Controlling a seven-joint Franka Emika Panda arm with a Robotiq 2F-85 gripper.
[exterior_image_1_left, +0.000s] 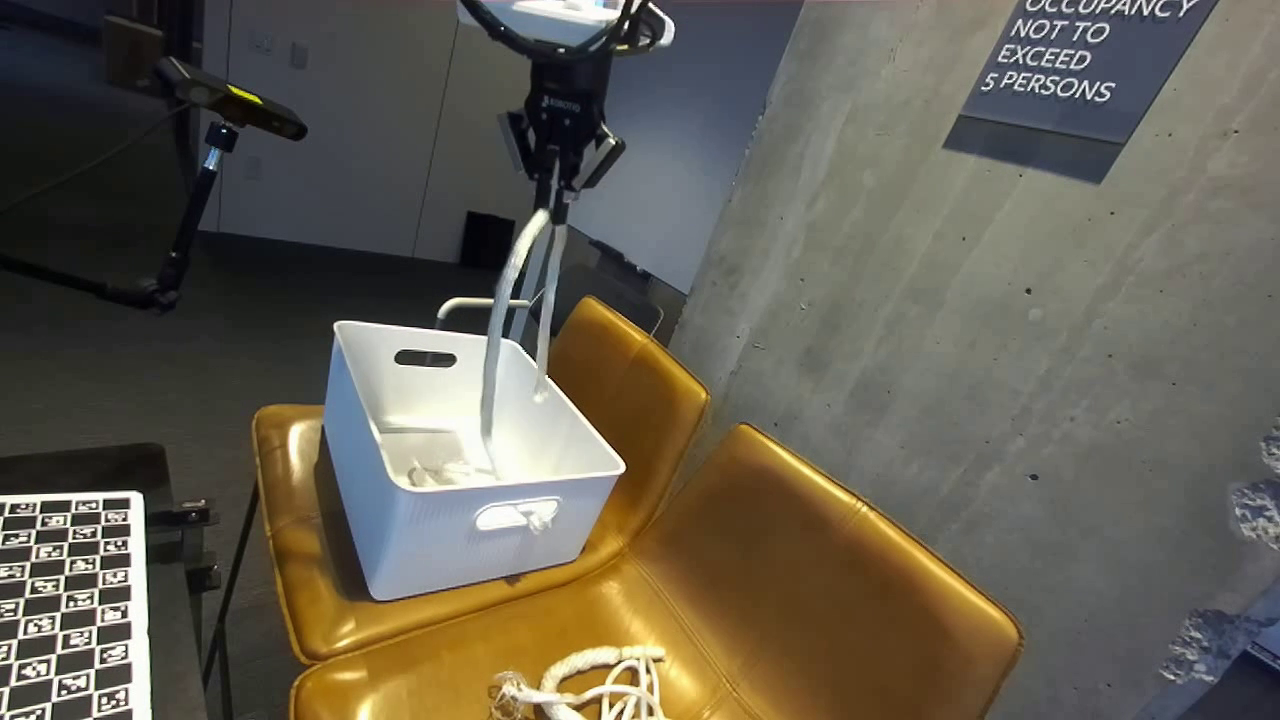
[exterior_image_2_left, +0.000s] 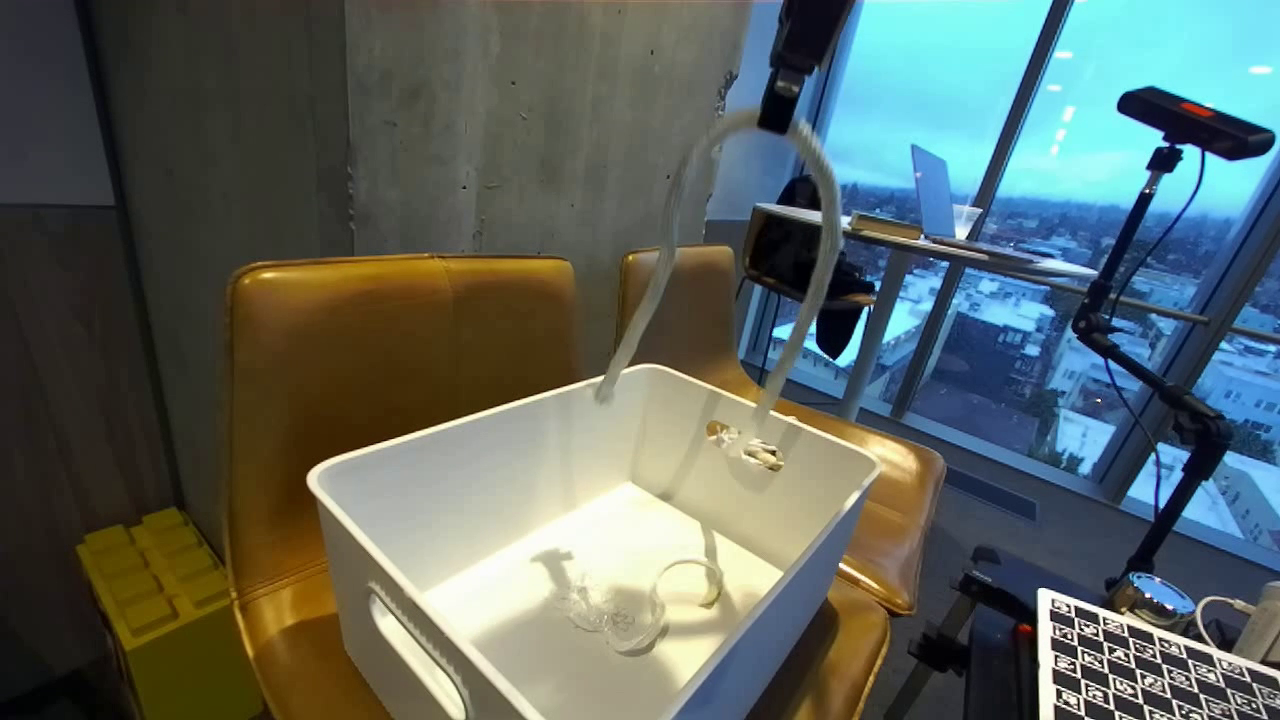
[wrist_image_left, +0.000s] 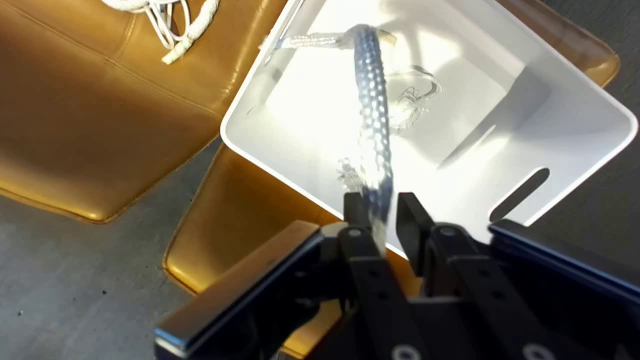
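Observation:
My gripper (exterior_image_1_left: 553, 203) is above a white bin, fingers pointing down; it also shows at the top of an exterior view (exterior_image_2_left: 780, 108). In the wrist view the fingers (wrist_image_left: 383, 207) stand a little apart. A pale braided rope (wrist_image_left: 372, 110) lies between them, close to the left finger, with a gap towards the right finger. The rope (exterior_image_2_left: 825, 220) is blurred and arches at the fingertips, both strands hanging down. One strand ends in the air over the bin (exterior_image_2_left: 480, 425); the other runs down by its far handle hole. Frayed clear strands (exterior_image_2_left: 610, 615) lie on the bin floor.
The bin stands on a tan leather chair (exterior_image_1_left: 285, 500). A second tan chair (exterior_image_1_left: 830, 600) beside it holds a coiled white rope (exterior_image_1_left: 600, 685). A concrete wall (exterior_image_1_left: 950, 350) rises behind. A camera on a stand (exterior_image_2_left: 1190, 120) and a checkered board (exterior_image_2_left: 1150, 660) are nearby.

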